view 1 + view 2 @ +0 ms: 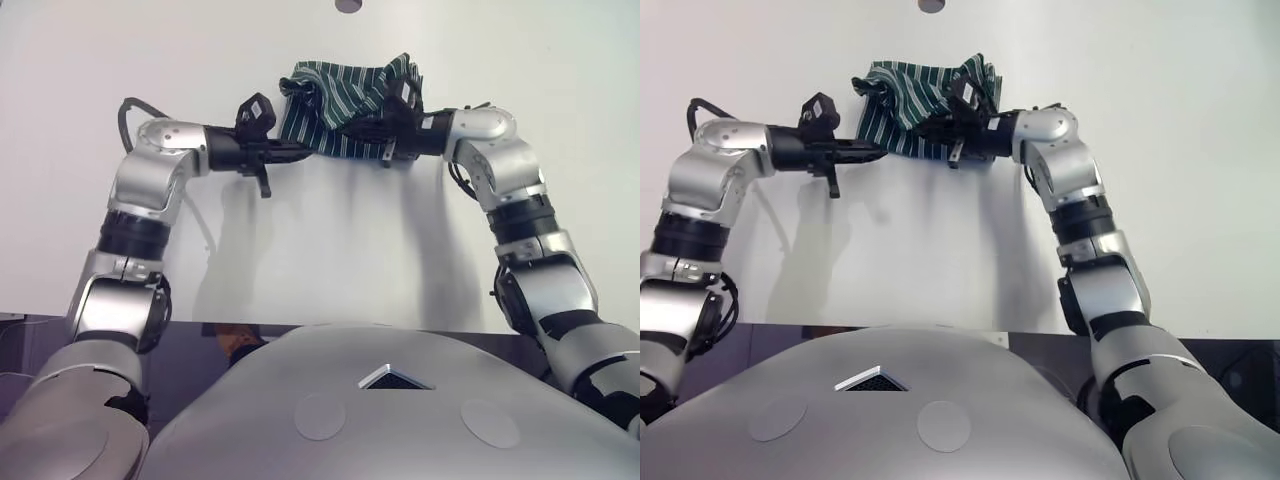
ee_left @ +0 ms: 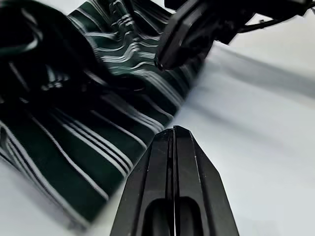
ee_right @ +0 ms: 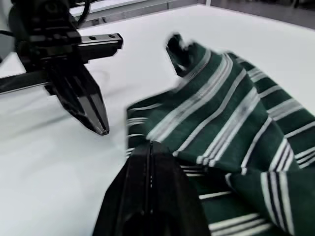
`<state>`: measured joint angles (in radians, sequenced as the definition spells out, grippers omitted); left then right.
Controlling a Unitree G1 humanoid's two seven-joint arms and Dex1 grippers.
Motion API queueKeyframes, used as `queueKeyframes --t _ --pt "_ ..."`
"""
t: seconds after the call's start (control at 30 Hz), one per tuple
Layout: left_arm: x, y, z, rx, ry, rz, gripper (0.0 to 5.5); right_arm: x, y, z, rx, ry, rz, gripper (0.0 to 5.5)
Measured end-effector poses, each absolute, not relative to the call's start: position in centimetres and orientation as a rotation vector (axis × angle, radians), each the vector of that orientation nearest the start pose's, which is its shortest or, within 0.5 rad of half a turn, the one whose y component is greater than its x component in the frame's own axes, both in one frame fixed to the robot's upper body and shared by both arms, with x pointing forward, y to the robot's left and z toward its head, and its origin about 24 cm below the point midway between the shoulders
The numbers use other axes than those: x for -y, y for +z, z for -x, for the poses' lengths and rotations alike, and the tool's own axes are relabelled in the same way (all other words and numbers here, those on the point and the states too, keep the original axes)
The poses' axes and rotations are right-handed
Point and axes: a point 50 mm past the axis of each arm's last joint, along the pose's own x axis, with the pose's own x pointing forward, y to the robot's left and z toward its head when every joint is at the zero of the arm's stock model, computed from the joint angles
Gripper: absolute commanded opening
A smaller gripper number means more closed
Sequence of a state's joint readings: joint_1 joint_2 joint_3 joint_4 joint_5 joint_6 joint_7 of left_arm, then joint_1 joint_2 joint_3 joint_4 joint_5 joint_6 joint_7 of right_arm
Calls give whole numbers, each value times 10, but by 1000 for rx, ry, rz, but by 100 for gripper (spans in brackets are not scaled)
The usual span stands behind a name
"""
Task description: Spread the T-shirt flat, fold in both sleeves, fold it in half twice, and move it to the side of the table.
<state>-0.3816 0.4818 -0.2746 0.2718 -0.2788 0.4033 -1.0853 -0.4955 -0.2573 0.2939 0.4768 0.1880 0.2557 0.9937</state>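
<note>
The near part of the white tabletop (image 1: 330, 240) is lying bare between the two arms, which are coming in from either side and pointing toward each other at the middle of the far half.

The left tool (image 2: 173, 132) is pointing right, sitting just above the tabletop, and its tip is standing just beside the near left edge of the T-shirt (image 1: 340, 90). Its two fingers are pressing flat against each other with only a thin seam showing between them. They are gripping nothing, and the cloth is lying just to the side of the tip rather than between the fingers.

The right tool (image 3: 150, 145) is pointing left from the other side, sitting over the near edge of the T-shirt, with its tip near the left tool's tip. Its fingers are likewise pressing together with no gap. The tip is meeting the striped cloth, but I cannot tell whether any fabric is being pinched between the fingers.

The T-shirt, dark green with white stripes, is lying at the far middle of the tabletop. It is sitting bunched and rumpled in a loose heap, with folds rising up at the back rather than lying flat.

Farther still, a small grey round thing (image 1: 347, 5) is sitting on the tabletop, well beyond the T-shirt.
</note>
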Motion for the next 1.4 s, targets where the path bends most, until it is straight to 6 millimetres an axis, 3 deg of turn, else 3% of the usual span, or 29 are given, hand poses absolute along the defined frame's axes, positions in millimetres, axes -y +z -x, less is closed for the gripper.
queueKeyframes --t 0.1,0.33,0.5,0.63,0.73,0.83,1.0,1.07,1.27,1.4 --pt "-145 37 -288 -523 -1205 -77 0 90 22 -307 -465 1191 117 1" --pt "-143 29 -305 -591 -1112 -141 0 80 21 -316 -463 1213 179 1" --pt "-139 26 -305 -593 -1114 -181 0 97 38 -317 -444 1248 186 1" --pt "-139 22 -300 -586 -1112 -194 0 103 27 -313 -500 1228 221 1" --pt "-140 21 -298 -589 -1109 -214 0 90 23 -318 -478 1209 296 1" --pt "-138 23 -298 -575 -1126 -264 0 76 25 -331 -458 1103 262 1" --pt "-135 21 -297 -559 -1131 -276 0 92 74 -379 -309 813 271 1" --pt "-135 20 -298 -557 -1128 -276 0 95 88 -388 -262 764 266 1" --pt "-136 18 -298 -543 -1124 -280 0 84 72 -378 -285 858 268 1" --pt "-141 23 -296 -519 -1085 -245 0 83 27 -355 -435 890 293 1"
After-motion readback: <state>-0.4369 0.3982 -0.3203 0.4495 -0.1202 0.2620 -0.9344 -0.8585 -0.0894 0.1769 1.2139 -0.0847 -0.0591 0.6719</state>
